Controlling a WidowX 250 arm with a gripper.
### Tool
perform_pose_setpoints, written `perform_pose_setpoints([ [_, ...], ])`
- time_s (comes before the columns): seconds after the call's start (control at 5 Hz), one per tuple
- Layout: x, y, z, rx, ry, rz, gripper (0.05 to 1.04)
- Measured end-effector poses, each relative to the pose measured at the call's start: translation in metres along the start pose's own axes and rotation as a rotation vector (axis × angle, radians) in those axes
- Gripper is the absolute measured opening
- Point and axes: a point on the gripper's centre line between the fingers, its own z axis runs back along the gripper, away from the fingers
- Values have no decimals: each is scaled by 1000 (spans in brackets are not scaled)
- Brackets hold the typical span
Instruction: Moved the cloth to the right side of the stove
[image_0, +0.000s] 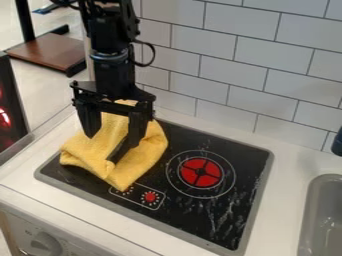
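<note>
A: Where is the cloth (141, 157)?
B: Rumpled on the left part of the stove (220, 212), overlapping its left edge onto the counter (87, 215).
A: And the gripper (102, 148)?
B: Points down at the cloth, jaws set wide apart; I cannot tell whether they hold any of it.
A: Further right?
B: The red burner (212, 173), towards the stove's right edge; then the sink (309, 205), at the counter's right.

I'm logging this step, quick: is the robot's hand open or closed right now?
Hand: open, fingers apart at the yellow cloth; no firm grip visible.
</note>
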Motion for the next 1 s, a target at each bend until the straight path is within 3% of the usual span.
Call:
perform_pose_setpoints([
  [0.2, 9, 17, -8, 0, -41, 96, 999],
  [0.4, 14, 23, -17, 33, -59, 113, 999],
  [0.8, 19, 22, -38, 25, 9, 97, 999],
  [1.0, 21, 14, -43, -24, 4, 85, 999],
])
